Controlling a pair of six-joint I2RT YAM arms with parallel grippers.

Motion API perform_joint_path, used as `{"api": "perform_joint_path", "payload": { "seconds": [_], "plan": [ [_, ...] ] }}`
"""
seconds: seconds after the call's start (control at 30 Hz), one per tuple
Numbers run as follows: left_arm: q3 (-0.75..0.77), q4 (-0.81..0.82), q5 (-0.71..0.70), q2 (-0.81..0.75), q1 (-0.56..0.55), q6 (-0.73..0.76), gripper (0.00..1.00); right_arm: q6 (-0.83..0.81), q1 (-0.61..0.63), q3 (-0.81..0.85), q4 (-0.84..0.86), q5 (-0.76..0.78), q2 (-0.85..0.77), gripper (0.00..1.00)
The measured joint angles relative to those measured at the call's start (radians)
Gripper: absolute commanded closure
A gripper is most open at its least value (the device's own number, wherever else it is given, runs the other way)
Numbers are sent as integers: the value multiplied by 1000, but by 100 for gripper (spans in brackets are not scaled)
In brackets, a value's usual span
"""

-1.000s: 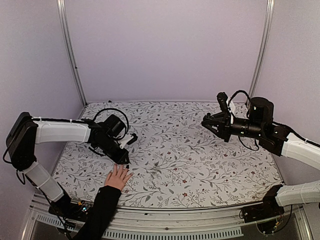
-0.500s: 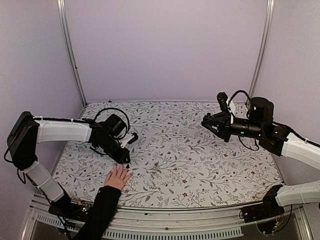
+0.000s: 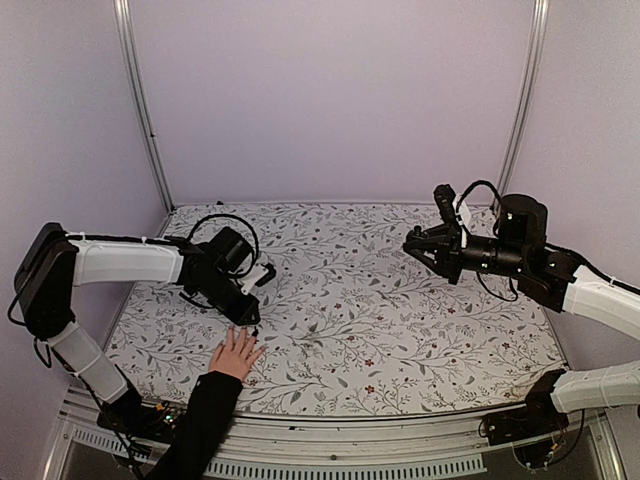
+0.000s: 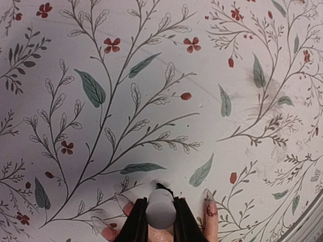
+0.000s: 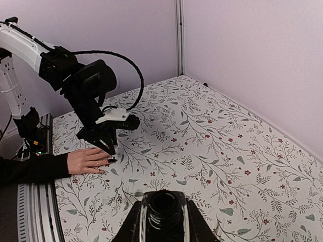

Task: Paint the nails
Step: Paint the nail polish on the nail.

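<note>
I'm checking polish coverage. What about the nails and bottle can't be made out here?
- Left wrist: the cap in the left tool hides some nails; the rest show beside it.
- Top: nails on the hand are too small to judge.
- Right wrist: nails too far and small; the bottle shows only a dark mouth, so its fill is unseen.

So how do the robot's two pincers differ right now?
The left pincer is down low, pointing at the fingertips of the hand; the right pincer hangs well above the table, far from that hand. The left pincer grips a white cap; the right pincer grips a dark bottle with an open neck. Both are black and shut on what they hold.
</note>
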Motion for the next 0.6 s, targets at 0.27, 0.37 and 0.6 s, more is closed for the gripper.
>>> {"api": "perform_joint_path", "payload": {
  "seconds": [0.27,0.37,0.6],
  "plan": [
    [8,-1,-14,0,0,0,100,0,0,0,0,0,0,100],
    [16,0,-24,0,0,-1,100,0,0,-1,0,0,0,100],
    [18,1,-29,-6,4,-1,100,0,0,-7,0,0,-1,100]
  ]
}}
